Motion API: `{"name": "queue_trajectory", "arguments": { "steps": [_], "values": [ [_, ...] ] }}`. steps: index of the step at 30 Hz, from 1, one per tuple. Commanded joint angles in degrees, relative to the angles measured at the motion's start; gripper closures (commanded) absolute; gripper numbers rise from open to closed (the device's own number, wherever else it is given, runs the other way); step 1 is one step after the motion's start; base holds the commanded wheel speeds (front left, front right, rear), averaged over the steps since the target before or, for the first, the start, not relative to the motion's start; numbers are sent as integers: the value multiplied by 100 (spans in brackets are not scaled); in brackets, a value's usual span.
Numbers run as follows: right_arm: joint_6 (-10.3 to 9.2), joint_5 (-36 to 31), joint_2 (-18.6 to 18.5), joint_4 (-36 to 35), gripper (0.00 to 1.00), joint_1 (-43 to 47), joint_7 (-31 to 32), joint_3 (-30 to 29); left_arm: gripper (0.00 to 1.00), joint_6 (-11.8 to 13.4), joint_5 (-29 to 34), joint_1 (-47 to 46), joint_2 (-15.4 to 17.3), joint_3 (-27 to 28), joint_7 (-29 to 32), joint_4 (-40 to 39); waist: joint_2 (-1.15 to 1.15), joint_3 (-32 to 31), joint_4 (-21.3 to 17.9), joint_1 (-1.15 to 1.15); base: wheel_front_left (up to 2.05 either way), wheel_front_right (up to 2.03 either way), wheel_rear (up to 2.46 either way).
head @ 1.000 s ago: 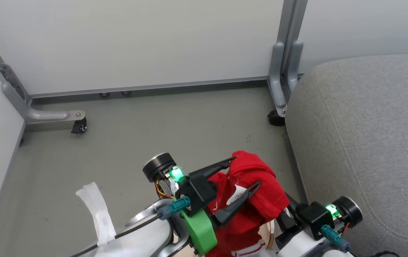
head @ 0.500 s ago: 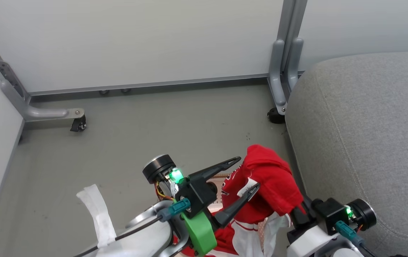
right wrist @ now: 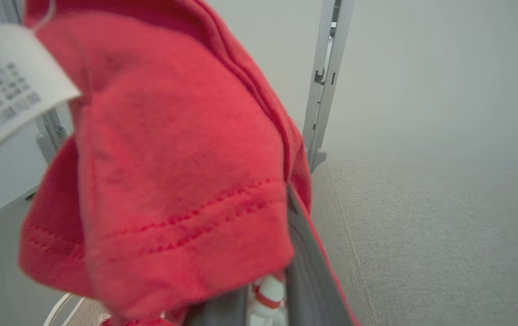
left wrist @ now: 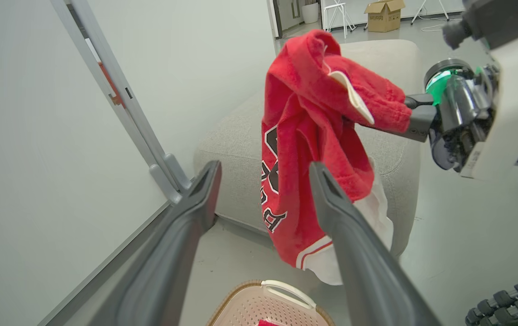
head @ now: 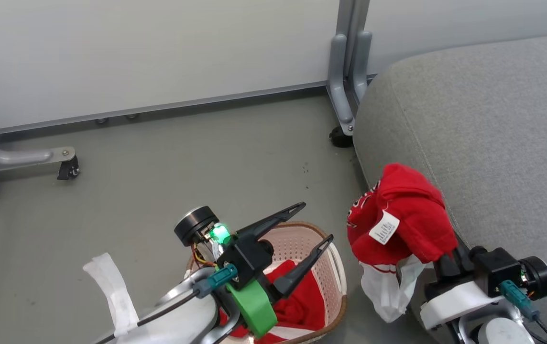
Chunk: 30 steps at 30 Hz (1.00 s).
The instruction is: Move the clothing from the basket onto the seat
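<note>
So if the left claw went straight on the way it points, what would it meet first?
Most likely the red garment hanging from the right claw, dead ahead of the open left claw; the grey seat lies behind it. Depth is unclear.

My right hand [left wrist: 417, 115] has its fingertips buried in the red garment [head: 400, 222], so I cannot see how they pinch it. The print on the white label [head: 384, 228] is too small to read from my head. From my right wrist it is blurred, and the cloth there covers one finger. The black lettering [left wrist: 271, 176] is folded over; I cannot read it. The basket [head: 297, 241] is cut off by the bottom edge and half hidden by my left arm [head: 182, 315]. So is the second garment [head: 307, 306] inside it. The seat [head: 493, 143] runs off the right edge.
</note>
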Motion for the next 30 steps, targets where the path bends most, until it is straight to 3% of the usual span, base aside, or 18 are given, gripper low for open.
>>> {"name": "queue_trajectory", "arguments": {
  "steps": [1, 10, 16, 20, 25, 30],
  "values": [
    [-5, -15, 19, -74, 100, 49, -19, -93, 0, 35, -13, -9, 71, 55, -52, -31, 0, 335, -351, 0, 0, 0, 0],
    [-5, 26, 178, -447, 100, -67, -19, -577, 0, 28, 98, -234, 344, 150, -79, -221, 0, 1105, -1093, 0, 0, 0, 0],
    [-5, 412, 243, -674, 100, -334, -19, -779, 0, -33, 232, -457, 478, 113, 35, -339, 0, 1707, -1336, 0, 0, 0, 0],
    [-4, 917, 252, -855, 100, -956, -19, -1087, 0, -104, 341, -672, 555, 54, 145, -430, 0, 2247, -1357, 0, 0, 0, 0],
    [-4, 1065, 255, -911, 100, -2016, -19, -1582, 0, -199, 448, -909, 630, -14, 219, -610, 0, 2861, -1214, 0, 0, 0, 0],
    [-5, 1059, -297, -578, 100, -3165, -18, -2022, 0, -242, 607, -1159, 651, -60, 295, -878, 0, 3456, -920, 0, 0, 0, 0]
  ]
}}
